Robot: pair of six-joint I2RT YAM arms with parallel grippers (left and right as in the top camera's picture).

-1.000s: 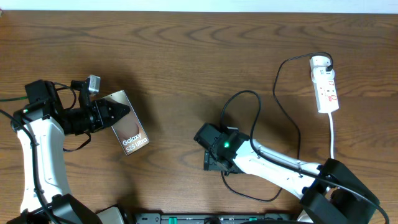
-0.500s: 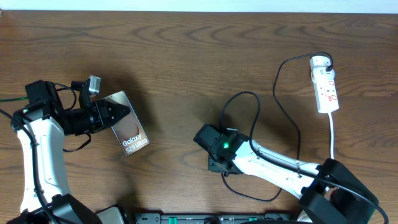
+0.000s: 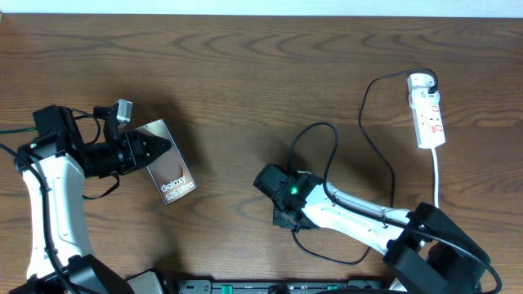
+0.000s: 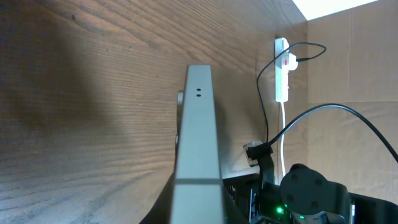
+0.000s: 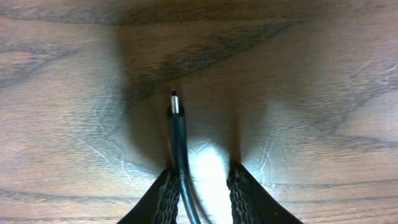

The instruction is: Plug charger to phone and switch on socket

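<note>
**Securing the plug before insertion.** The left jaws gripped the flat bronze-brown rectangular phone [image 3: 169,170] by one edge, toward the left side of the dark wooden counter [image 3: 245,73]; the left wrist view showed the phone edge-on. The right jaws stood narrow, low over the counter and well apart from the phone. The long thin black charger cable [image 5: 180,146] lay against one ribbed pad [image 5: 166,193] with a gap to the other, so no firm clamp showed, and its small metal plug tip [image 5: 175,102] projected forward. The white elongated power-strip socket [image 3: 426,110] lay at the far right, untouched. To do this step well, the cable probably needed pinching squarely just behind the tip so that it could not swivel. The tip then needed levelling with the phone's port before any push.
</note>
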